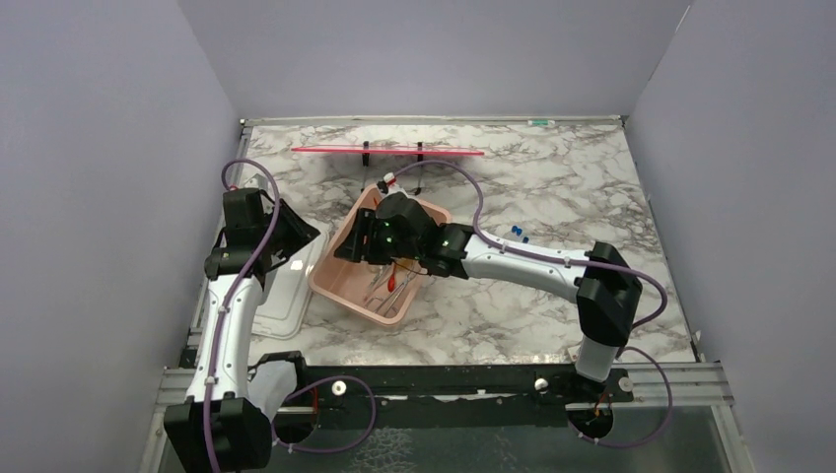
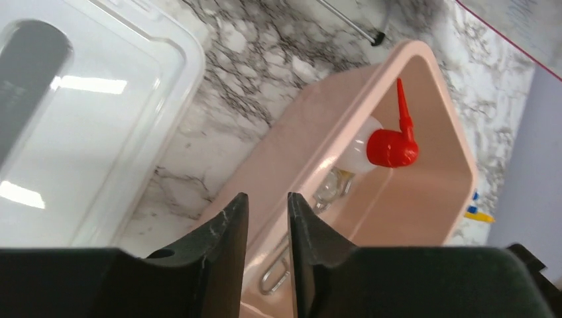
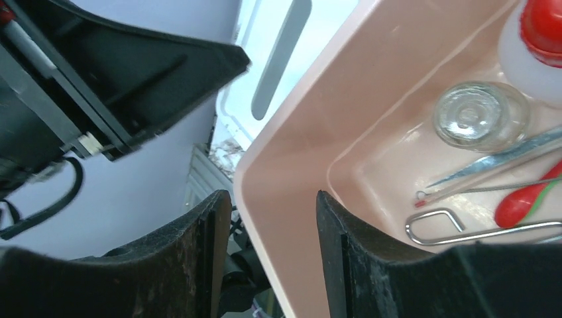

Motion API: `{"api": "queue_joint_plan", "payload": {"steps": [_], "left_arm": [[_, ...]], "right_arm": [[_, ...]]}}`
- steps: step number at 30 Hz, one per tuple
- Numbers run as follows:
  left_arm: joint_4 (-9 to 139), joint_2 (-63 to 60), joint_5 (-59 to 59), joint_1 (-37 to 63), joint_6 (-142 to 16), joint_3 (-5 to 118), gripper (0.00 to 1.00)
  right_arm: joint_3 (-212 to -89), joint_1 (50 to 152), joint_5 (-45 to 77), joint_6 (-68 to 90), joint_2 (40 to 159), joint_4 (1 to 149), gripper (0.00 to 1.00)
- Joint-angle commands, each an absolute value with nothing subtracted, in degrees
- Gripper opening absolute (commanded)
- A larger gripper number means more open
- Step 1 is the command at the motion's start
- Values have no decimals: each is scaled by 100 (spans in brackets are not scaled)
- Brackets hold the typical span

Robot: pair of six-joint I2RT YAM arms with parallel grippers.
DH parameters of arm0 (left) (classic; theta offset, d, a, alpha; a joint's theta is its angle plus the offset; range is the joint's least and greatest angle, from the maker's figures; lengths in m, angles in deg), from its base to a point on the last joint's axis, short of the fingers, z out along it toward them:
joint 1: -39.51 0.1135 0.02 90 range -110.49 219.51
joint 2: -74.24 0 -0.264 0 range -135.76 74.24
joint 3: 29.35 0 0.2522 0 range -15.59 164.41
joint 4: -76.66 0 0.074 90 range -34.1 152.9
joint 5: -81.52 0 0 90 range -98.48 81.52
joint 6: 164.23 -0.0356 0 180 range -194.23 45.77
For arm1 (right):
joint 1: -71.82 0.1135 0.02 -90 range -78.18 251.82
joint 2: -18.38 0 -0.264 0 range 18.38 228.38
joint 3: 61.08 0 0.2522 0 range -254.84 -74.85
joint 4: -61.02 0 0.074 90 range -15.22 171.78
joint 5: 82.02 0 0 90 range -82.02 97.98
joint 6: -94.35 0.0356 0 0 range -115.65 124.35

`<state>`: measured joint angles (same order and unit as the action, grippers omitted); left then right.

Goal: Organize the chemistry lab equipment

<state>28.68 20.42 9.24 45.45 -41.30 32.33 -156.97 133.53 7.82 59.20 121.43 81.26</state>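
Note:
The pink tub [image 1: 340,286] sits mid-table. In the right wrist view it holds a glass vial [image 3: 480,116], the squeeze bottle with its red nozzle [image 3: 540,30], the metal tongs [image 3: 441,228], a red and green-handled tool [image 3: 527,199] and a thin brush [image 3: 464,189]. My right gripper [image 3: 273,218] is open, its fingers above the tub's inside, near its left wall [image 3: 291,165]; it also shows in the top view [image 1: 357,241]. My left gripper [image 2: 265,209] hovers just left of the tub, jaws a narrow gap apart and empty. Blue-capped tubes [image 1: 520,234] lie on the table to the right.
A clear plastic lid [image 1: 281,291] lies left of the tub under the left arm. A red bar on black stands [image 1: 389,151] runs along the back. The thin metal rod [image 2: 351,25] beyond the tub is a leg of one of the stands. Walls close off three sides.

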Motion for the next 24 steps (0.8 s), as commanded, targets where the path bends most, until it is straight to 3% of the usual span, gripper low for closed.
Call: {"api": "queue_joint_plan", "payload": {"steps": [1, 4, 24], "left_arm": [[2757, 1727, -86, 4558, -4749, 3650, 39], [2782, 1416, -307, 4558, -4899, 3600, 45], [3302, -663, 230, 4549, -5458, 3029, 50]], "right_arm": [[-15460, 13412, 23, 5770, 11830, 8062, 53], [-15221, 13413, -161, 5700, 11599, 8014, 50], [-14517, 13413, -742, 5152, 10682, 7573, 47]]}}
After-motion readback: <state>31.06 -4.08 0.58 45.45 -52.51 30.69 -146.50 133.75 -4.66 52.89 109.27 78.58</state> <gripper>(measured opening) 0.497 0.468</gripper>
